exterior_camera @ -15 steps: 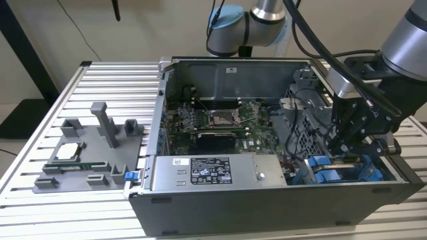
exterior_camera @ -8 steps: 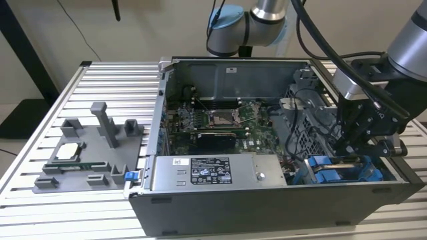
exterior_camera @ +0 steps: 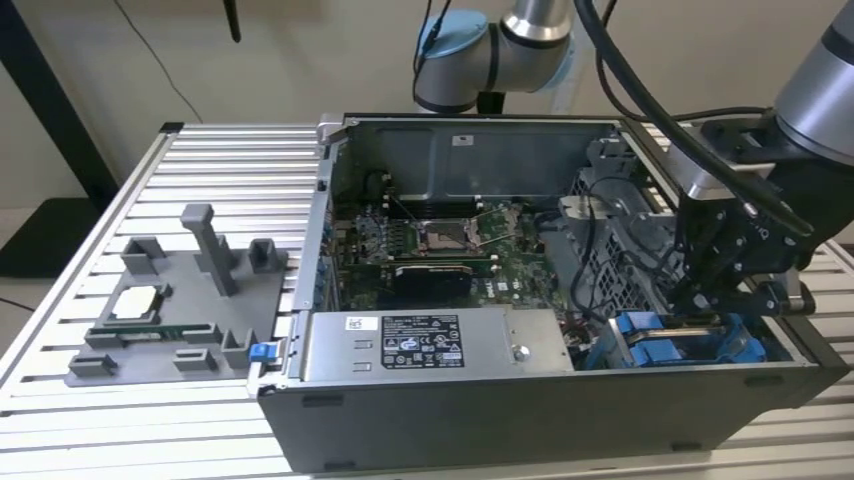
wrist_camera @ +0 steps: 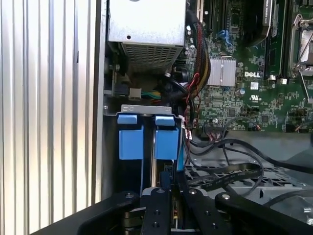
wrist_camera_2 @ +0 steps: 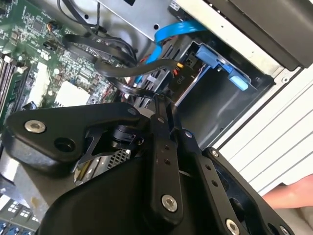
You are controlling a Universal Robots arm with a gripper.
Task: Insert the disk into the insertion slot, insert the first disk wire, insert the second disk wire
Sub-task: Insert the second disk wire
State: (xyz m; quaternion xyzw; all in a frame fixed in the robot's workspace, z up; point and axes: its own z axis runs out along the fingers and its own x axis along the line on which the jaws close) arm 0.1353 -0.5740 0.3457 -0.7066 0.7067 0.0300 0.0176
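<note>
Black and bulky, the tool hangs low inside the open computer case at the exterior view's right, its tip just above the insertion slot with its bright blue rails in the case's near corner. Whether its fingers are apart or together I cannot tell, and I cannot make out the disk for certain there. A grey metal box with a white sticker lies along the near wall of the case, just beside the slot on the exterior view's left. Behind both sits the green circuit board. The case stands on a ribbed metal table; a grey holder with upright posts rests on the table, close beside the case on the exterior view's left.

In the second wrist view, the tool's black linkage fills the foreground. Past it, a black flat cable loops across, and a blue cable runs to the blue plastic frame of the slot against the grey case wall. Part of a person's hand shows at the edge, on the table outside the case.

In the first wrist view, the tool's dark links sit right over the slot, where two blue tabs stand side by side beneath a small metal bracket. Black cables curl next to them over a perforated grey cage, with the circuit board beyond.
</note>
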